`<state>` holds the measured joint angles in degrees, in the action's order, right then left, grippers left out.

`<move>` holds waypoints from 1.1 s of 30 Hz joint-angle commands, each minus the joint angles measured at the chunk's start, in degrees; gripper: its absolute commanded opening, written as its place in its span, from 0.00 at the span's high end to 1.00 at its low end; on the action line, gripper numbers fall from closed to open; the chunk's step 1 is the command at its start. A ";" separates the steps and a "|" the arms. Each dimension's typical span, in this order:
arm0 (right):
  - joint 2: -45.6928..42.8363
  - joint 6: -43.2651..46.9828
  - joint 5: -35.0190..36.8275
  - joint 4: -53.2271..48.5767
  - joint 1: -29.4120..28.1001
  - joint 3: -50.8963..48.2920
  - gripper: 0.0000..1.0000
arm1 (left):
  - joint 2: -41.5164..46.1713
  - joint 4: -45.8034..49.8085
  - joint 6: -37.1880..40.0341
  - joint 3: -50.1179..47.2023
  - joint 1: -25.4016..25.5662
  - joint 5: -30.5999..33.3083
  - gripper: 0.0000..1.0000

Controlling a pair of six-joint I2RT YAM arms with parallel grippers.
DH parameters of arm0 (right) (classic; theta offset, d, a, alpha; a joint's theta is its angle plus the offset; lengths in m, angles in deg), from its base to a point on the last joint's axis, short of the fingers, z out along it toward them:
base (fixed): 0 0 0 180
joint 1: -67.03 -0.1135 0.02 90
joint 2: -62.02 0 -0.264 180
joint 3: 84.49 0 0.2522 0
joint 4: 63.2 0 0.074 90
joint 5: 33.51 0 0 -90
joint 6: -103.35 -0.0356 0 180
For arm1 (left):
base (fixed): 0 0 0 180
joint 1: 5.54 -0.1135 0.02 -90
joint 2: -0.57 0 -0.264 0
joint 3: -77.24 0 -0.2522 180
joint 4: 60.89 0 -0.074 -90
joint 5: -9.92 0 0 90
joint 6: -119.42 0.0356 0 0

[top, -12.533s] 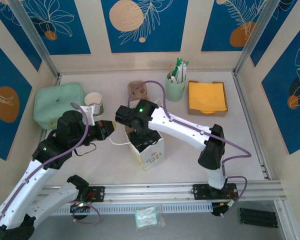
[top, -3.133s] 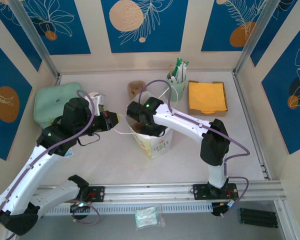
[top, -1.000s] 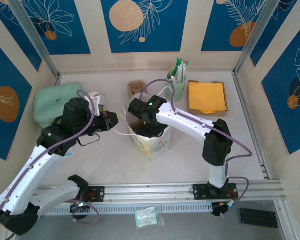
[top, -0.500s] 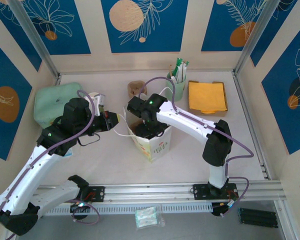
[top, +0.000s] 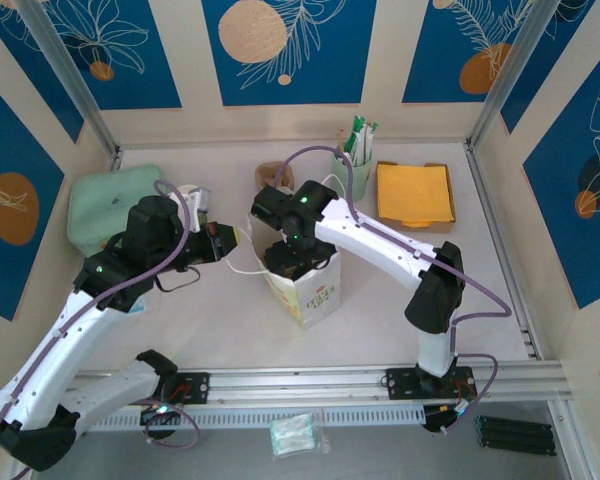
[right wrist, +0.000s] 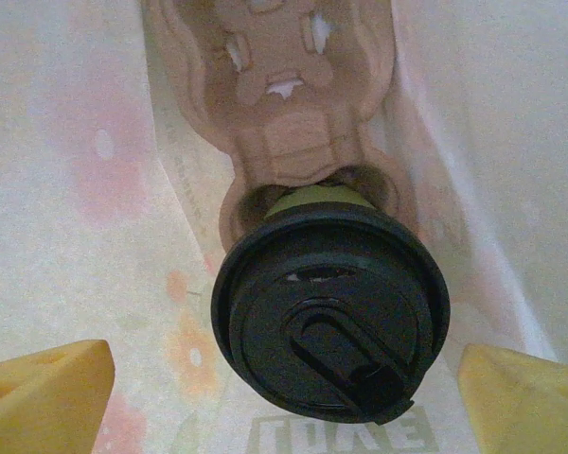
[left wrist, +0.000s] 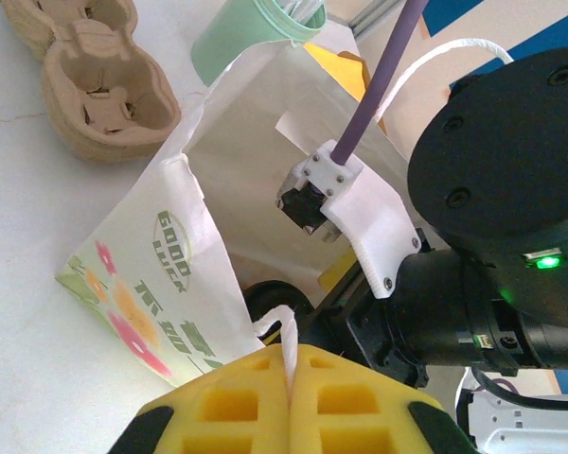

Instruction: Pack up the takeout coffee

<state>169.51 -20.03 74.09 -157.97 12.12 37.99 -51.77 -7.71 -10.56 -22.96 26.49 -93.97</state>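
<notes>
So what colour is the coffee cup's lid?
The lid is black; right wrist view shows it best.

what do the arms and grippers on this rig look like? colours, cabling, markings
Left arm and right arm: white links, black round joint housings, a purple cable looped along each, a green status light on each. Left gripper: yellow pads with square waffle recesses. Right gripper: plain yellow wedge tips.
</notes>
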 commanded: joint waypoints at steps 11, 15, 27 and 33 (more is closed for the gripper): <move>-0.95 0.12 0.55 -2.66 -0.63 2.55 0.05 | -0.29 -1.27 1.23 -0.65 0.36 0.75 1.00; -1.89 -0.11 0.97 -3.03 -0.63 3.19 0.06 | -0.51 -1.24 1.36 -0.47 0.34 0.81 1.00; -5.43 -0.63 0.72 -4.45 -0.62 6.12 0.11 | -0.64 -1.38 1.25 -0.69 0.38 0.71 1.00; -6.47 -0.43 0.57 -5.39 -0.96 7.82 0.14 | -0.78 -1.36 1.31 -0.69 0.33 0.79 1.00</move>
<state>164.85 -20.06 74.49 -160.92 11.83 44.14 -52.44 -7.77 -10.54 -23.33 26.49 -93.56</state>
